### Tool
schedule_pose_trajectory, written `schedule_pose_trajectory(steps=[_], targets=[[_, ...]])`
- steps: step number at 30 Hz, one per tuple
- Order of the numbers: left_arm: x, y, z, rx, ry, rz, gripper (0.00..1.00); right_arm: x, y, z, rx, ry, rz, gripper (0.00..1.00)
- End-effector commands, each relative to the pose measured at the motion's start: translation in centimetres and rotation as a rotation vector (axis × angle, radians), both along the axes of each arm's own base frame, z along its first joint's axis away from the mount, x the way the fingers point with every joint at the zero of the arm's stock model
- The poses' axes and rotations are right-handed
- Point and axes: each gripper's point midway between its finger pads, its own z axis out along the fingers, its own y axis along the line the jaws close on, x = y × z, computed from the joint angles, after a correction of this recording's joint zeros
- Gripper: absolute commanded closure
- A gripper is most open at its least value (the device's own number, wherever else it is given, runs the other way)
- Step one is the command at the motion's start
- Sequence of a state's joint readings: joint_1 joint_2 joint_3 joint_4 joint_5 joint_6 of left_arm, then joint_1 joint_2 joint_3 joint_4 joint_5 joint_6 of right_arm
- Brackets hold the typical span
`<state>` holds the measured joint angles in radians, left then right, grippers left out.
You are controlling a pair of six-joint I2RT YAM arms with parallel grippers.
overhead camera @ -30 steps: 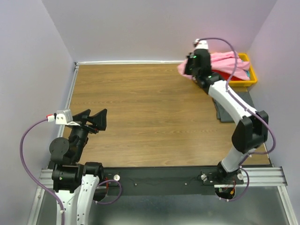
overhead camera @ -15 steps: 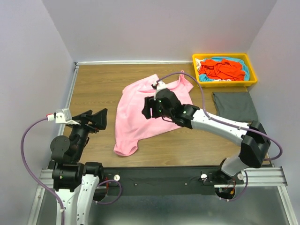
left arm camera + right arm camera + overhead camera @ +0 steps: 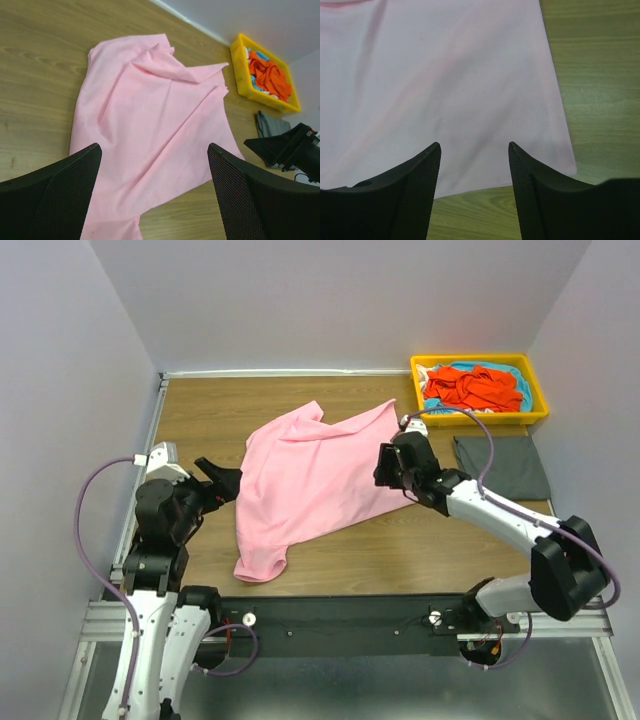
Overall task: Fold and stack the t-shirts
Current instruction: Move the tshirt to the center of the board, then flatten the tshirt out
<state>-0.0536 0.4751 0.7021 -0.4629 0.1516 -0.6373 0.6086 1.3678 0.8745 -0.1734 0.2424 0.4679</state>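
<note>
A light pink t-shirt (image 3: 310, 475) lies spread but rumpled on the middle of the wooden table, one sleeve bunched at its near left corner. My left gripper (image 3: 222, 480) is open just off the shirt's left edge; in the left wrist view (image 3: 154, 150) nothing is between its fingers. My right gripper (image 3: 385, 468) hovers open over the shirt's right hem (image 3: 445, 75) with its fingers (image 3: 475, 145) clear of the cloth. A dark grey t-shirt (image 3: 500, 465) lies folded at the right. An orange-red t-shirt (image 3: 475, 385) sits on a turquoise one (image 3: 522, 390) in the tray.
The yellow plastic tray (image 3: 480, 359) stands at the back right corner, just behind the grey shirt. Lilac walls enclose the table on the left, back and right. Bare wood shows left of and in front of the pink shirt.
The right gripper brought the pink shirt from the tray to the table, let it go and drew back to its right edge. The left arm leaned in toward the shirt's left edge.
</note>
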Motion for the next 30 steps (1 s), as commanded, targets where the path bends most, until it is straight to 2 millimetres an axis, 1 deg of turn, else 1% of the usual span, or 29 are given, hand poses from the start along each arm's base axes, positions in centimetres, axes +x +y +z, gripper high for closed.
schedule_pose_trajectory(steps=[1, 3, 6, 7, 9, 10, 11, 12, 13, 14, 15, 17, 18, 19, 20, 21, 22, 24, 25, 27, 29, 30], targets=[[0.3, -0.4, -3.0, 0.019, 0.121, -0.035, 0.06, -0.1, -1.0, -3.7, 0.012, 0.112, -0.032, 0.38], [0.5, -0.1, -4.5, 0.035, 0.170, -0.020, 0.06, 0.1, -1.7, -5.4, 0.025, 0.162, -0.066, 0.39], [1.1, 0.1, -6.0, 0.044, 0.217, -0.011, 0.06, 0.0, -2.3, -7.1, 0.034, 0.211, -0.084, 0.40], [1.1, 0.1, -6.3, 0.044, 0.219, -0.011, 0.07, -0.1, -2.6, -7.5, 0.026, 0.220, -0.091, 0.40], [1.4, 0.1, -7.3, 0.044, 0.251, -0.006, 0.08, -0.3, -3.5, -8.5, 0.035, 0.250, -0.123, 0.41], [1.5, 0.1, -7.6, 0.046, 0.260, -0.008, 0.08, -0.9, -4.0, -9.2, 0.041, 0.277, -0.137, 0.42], [1.6, 0.3, -8.5, 0.052, 0.290, 0.002, 0.08, -1.1, -4.6, -9.3, 0.066, 0.290, -0.163, 0.43], [1.7, 0.4, -8.9, 0.051, 0.308, 0.010, 0.08, -1.8, -5.2, -9.9, 0.068, 0.306, -0.179, 0.43], [1.9, 0.4, -9.4, 0.054, 0.333, 0.013, 0.09, -2.1, -5.8, -10.1, 0.069, 0.311, -0.196, 0.43], [2.2, 0.5, -9.5, 0.055, 0.336, 0.014, 0.09, -2.3, -6.2, -9.5, 0.080, 0.295, -0.204, 0.43], [2.5, 0.6, -9.9, 0.061, 0.355, 0.023, 0.09, -3.1, -7.0, -10.1, 0.080, 0.312, -0.227, 0.43], [2.9, 0.8, -10.4, 0.075, 0.372, 0.027, 0.09, -3.9, -7.8, -10.2, 0.090, 0.317, -0.251, 0.43], [3.4, 0.8, -11.0, 0.085, 0.390, 0.023, 0.09, -4.6, -8.6, -10.4, 0.099, 0.327, -0.280, 0.43], [3.6, 0.8, -11.3, 0.090, 0.398, 0.020, 0.09, -4.5, -8.8, -10.1, 0.110, 0.321, -0.293, 0.43], [3.8, 0.8, -11.5, 0.094, 0.410, 0.015, 0.09, -5.2, -9.4, -10.7, 0.105, 0.339, -0.314, 0.43], [4.1, 0.8, -11.8, 0.103, 0.412, 0.007, 0.09, -5.7, -9.8, -10.8, 0.114, 0.354, -0.342, 0.42], [4.2, 0.7, -12.7, 0.108, 0.445, 0.001, 0.09, -6.1, -10.3, -11.3, 0.114, 0.371, -0.367, 0.42], [4.8, 0.6, -13.2, 0.124, 0.450, -0.016, 0.09, -6.8, -10.7, -11.5, 0.125, 0.397, -0.408, 0.42], [5.0, 0.7, -14.0, 0.132, 0.477, -0.016, 0.09, -6.8, -10.9, -11.3, 0.129, 0.392, -0.418, 0.42], [5.6, 0.8, -14.7, 0.149, 0.489, -0.018, 0.09, -7.1, -11.2, -11.0, 0.122, 0.393, -0.439, 0.42], [6.1, 1.0, -14.8, 0.169, 0.486, -0.021, 0.10, -6.7, -11.8, -10.0, 0.106, 0.360, -0.456, 0.42], [6.5, 1.1, -15.1, 0.178, 0.488, -0.021, 0.11, -6.4, -11.9, -9.1, 0.090, 0.344, -0.440, 0.42]])
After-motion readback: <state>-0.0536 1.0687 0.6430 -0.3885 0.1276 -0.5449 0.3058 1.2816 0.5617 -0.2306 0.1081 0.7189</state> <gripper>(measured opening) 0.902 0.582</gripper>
